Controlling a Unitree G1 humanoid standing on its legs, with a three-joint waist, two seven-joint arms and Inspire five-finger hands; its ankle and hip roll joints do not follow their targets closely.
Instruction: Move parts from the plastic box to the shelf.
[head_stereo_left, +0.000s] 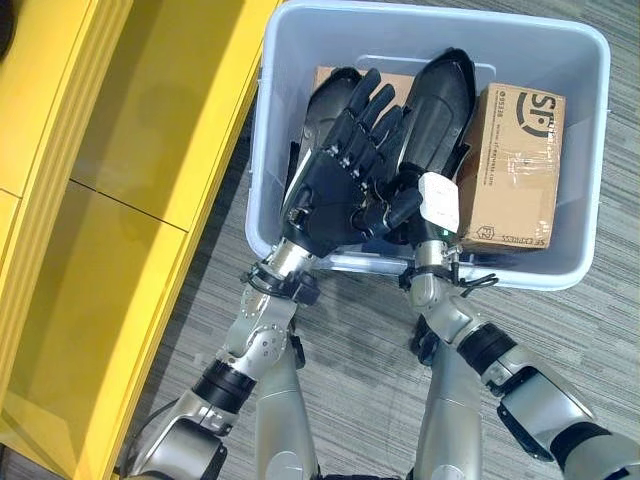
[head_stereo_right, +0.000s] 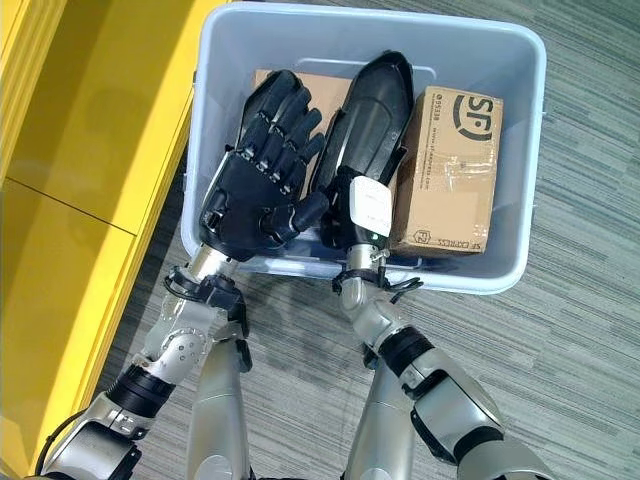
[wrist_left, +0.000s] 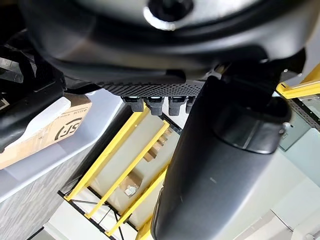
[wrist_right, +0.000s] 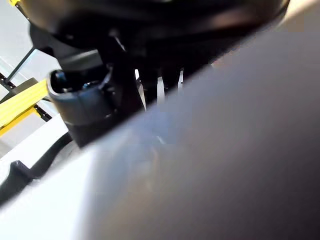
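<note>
A grey-blue plastic box stands on the floor with a brown cardboard carton lying in its right half. A second carton shows at the back, mostly covered by my hands. My left hand hovers over the box's left half, palm turned up and to the right, fingers straight and spread, holding nothing. Beside it my right hand is turned on edge with partly bent, closing fingers and a white cover on its back, close against the left side of the right carton. The yellow shelf runs along the left.
The box's near rim lies just beyond my wrists. The shelf's edge nearly touches the box's left wall. Grey striped carpet spreads to the right and in front of the box.
</note>
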